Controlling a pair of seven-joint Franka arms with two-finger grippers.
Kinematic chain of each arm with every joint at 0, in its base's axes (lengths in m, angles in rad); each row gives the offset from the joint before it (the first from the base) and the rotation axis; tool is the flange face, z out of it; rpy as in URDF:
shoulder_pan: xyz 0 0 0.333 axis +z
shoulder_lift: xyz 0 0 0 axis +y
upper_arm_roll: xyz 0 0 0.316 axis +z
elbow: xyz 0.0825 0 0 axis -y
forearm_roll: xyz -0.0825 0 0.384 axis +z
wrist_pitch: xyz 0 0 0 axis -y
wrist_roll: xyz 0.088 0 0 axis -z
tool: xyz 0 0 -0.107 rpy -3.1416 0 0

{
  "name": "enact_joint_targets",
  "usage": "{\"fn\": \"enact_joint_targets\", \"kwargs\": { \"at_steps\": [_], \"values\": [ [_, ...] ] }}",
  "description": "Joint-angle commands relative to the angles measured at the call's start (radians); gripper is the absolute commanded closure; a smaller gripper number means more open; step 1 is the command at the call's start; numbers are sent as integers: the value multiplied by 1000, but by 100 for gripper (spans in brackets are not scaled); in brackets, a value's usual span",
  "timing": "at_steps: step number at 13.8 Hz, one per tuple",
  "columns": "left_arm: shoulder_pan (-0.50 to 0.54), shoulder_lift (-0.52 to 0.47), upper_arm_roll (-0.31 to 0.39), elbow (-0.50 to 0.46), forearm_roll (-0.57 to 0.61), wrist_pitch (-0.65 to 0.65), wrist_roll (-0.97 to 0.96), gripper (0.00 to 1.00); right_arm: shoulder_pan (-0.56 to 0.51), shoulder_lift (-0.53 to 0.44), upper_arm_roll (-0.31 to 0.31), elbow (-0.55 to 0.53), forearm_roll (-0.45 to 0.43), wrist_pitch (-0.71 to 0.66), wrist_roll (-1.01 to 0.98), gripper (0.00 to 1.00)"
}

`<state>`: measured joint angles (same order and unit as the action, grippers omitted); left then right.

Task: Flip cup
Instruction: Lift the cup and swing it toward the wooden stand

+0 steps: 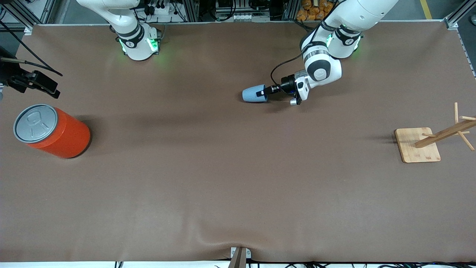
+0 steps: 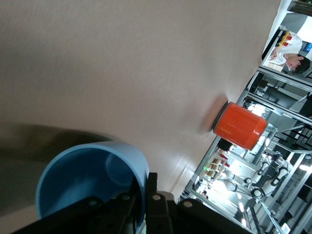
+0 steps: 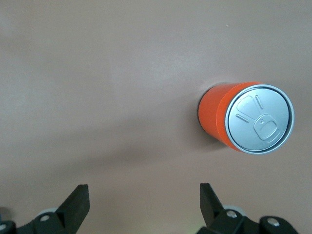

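The small light-blue cup [image 1: 254, 93] lies sideways in my left gripper [image 1: 266, 91], low over the table in front of the left arm's base. Its mouth faces the gripper. In the left wrist view one finger is inside the cup [image 2: 87, 180] and the other outside, with the left gripper [image 2: 145, 197] shut on the rim wall. My right gripper [image 1: 35, 82] is open and empty over the right arm's end of the table, beside the orange can. The right wrist view shows its two fingertips wide apart around the right gripper [image 3: 144, 202] midpoint, with only bare table between them.
A big orange can [image 1: 55, 132] with a grey lid stands at the right arm's end; it also shows in the right wrist view [image 3: 243, 119] and the left wrist view [image 2: 240, 125]. A wooden peg rack on a square base [image 1: 418, 146] stands at the left arm's end.
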<state>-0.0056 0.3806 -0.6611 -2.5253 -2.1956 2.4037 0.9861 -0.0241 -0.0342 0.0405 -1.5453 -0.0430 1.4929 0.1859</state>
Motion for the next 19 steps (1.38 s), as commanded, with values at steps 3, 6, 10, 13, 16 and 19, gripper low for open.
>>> {"fn": "enact_joint_targets", "kwargs": {
  "at_steps": [3, 6, 10, 13, 16, 19],
  "values": [
    [-4, -95, -49, 88, -33, 223, -136, 100, -23, -13, 13, -3, 12, -10, -16, 0],
    [-5, -82, -61, 198, -27, 379, -147, 100, -25, -13, 12, -3, 12, -11, -16, 0],
    [9, -68, -55, 266, 23, 416, -147, 100, -25, -13, 13, -3, 12, -11, -14, 0],
    [53, -68, -52, 272, 130, 416, -149, 100, -25, -13, 12, -3, 14, -11, -14, 0],
    [101, -63, -52, 279, 282, 416, -150, 100, -25, -13, 12, -3, 14, -11, -14, 0],
    [159, -59, -54, 292, 429, 411, -178, 100, -25, -13, 12, -3, 14, -13, -14, 0]
  ]
}}
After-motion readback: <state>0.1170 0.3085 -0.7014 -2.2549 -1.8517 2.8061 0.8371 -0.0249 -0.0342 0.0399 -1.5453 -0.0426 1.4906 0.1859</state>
